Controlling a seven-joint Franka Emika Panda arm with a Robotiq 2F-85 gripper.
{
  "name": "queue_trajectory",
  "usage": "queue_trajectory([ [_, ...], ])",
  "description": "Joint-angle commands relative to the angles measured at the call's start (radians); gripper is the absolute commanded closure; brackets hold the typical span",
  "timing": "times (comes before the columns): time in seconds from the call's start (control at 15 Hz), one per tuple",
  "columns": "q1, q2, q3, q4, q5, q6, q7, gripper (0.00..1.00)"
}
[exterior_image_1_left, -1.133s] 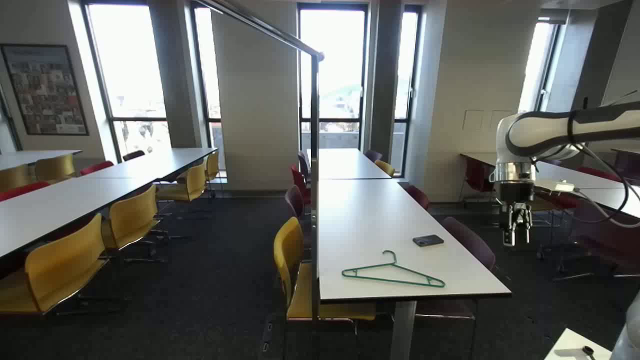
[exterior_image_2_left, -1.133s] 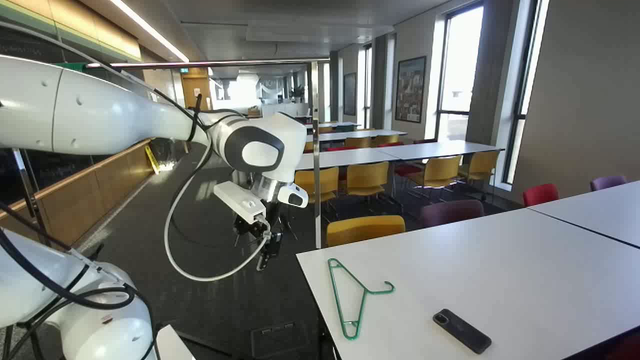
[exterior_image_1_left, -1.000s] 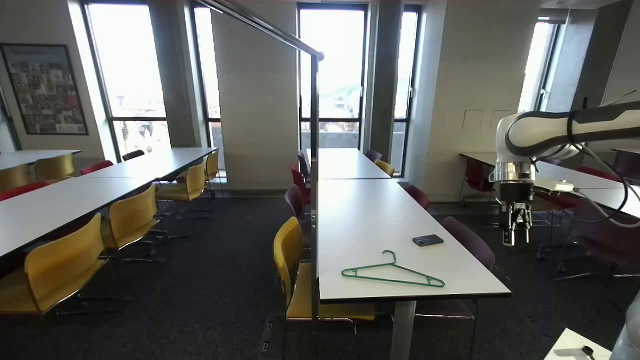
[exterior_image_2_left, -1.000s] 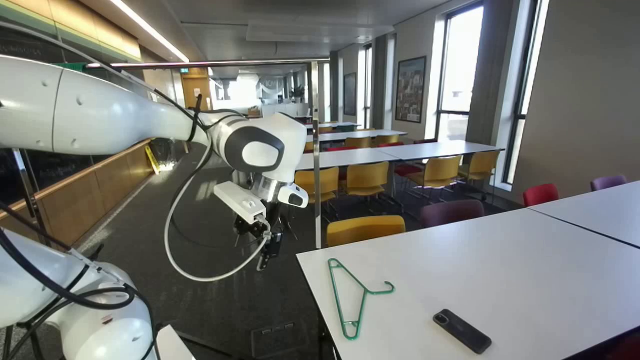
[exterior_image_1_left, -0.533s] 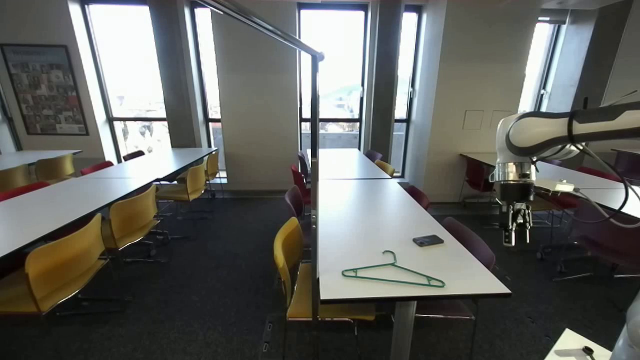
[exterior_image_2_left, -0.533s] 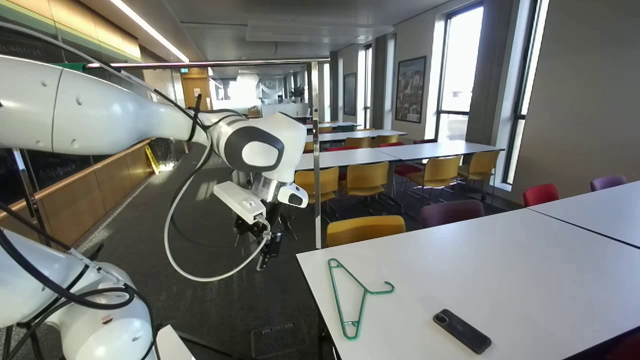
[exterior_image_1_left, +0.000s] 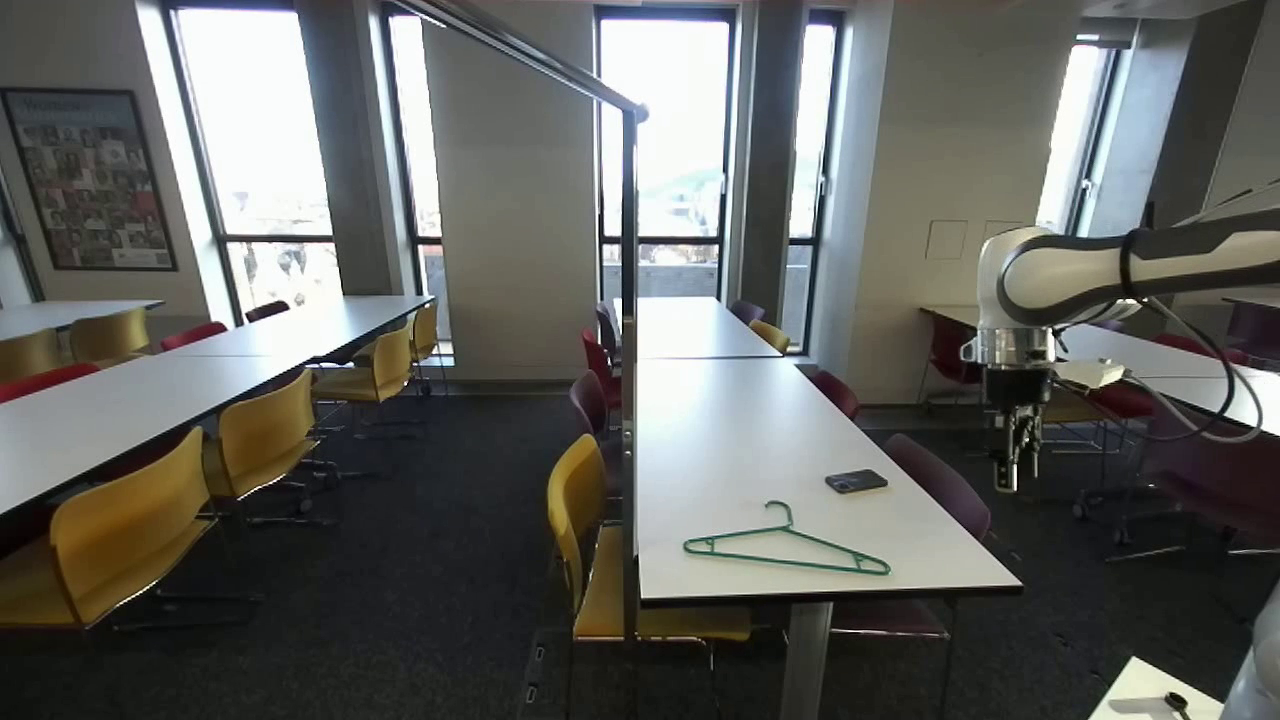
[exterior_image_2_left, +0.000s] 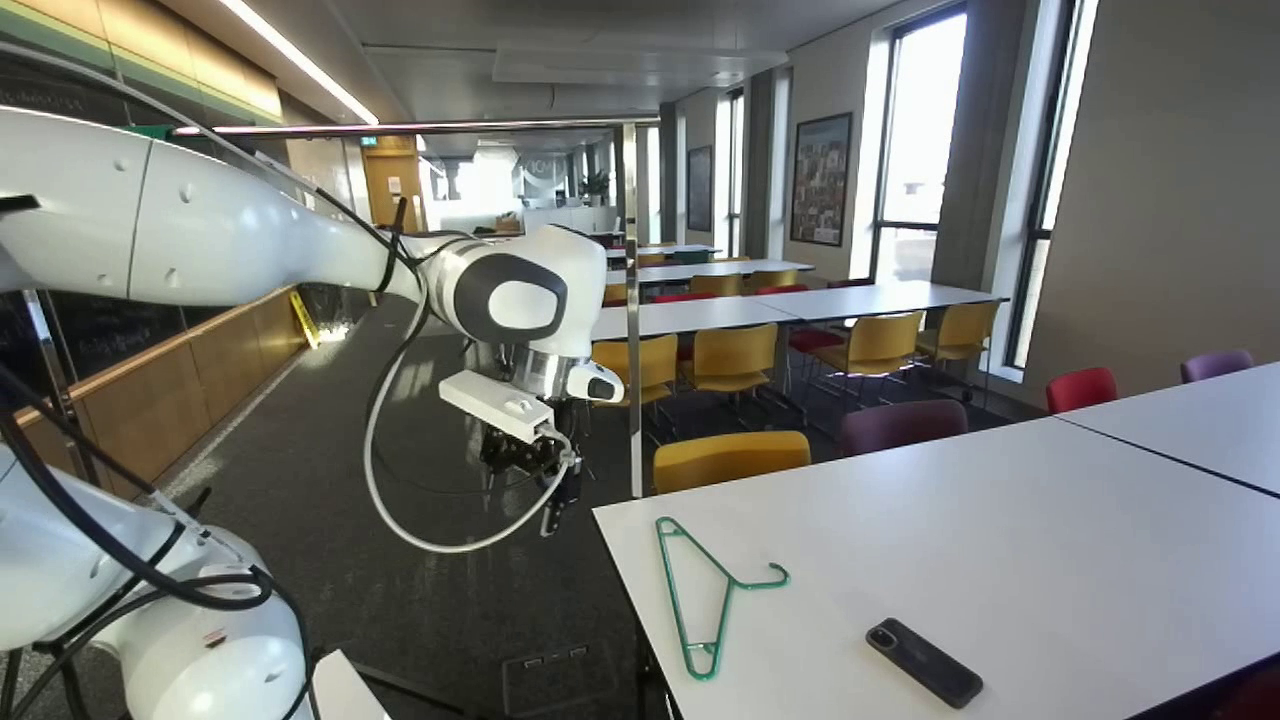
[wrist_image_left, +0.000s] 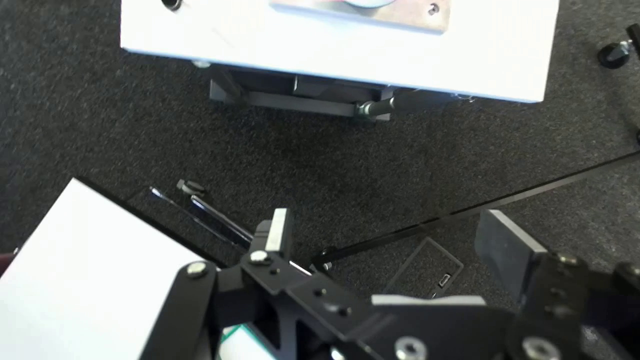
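— How does the hanger look to us?
— Thin, glossy and green: a long triangle with a curled hook. We see it whole, lying flat on the table near one end.
— And where is that from the gripper?
— Apart from it. In both exterior views the gripper hangs in the air out past the table's edge, pointing down. The wrist view shows it to us spread wide, with dark carpet between its tips; just a green bit of the hanger peeks out behind the gripper.
— What shares the table with the hanger?
— A dark phone, flat and near the hook. The table itself is smooth and white, black at the edges.
— And the room around us?
— Yellow, red and purple chairs stand along it and other tables. A shiny metal frame rises beside it, a framed poster hangs on the wall, and bright daylight fills the tall windows.
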Motion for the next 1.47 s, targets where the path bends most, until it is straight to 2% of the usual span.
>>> queue_trajectory([
  [0.0, 0.017, 0.057, 0.020, 0.031, -0.012, 0.202, -0.057, 0.00],
  [0.2, 0.028, 0.111, 0.016, 0.049, 0.035, 0.343, -0.058, 0.00],
  [0.27, 0.009, 0.078, 0.030, 0.015, 0.011, 0.301, -0.034, 0.00],
  [0.93, 0.010, 0.096, 0.031, 0.016, 0.013, 0.311, -0.033, 0.00],
  [1.07, 0.024, 0.079, 0.049, 0.007, -0.039, 0.384, -0.084, 0.00],
  [1.4, 0.071, 0.174, 0.059, 0.056, -0.087, 0.527, -0.237, 0.00],
])
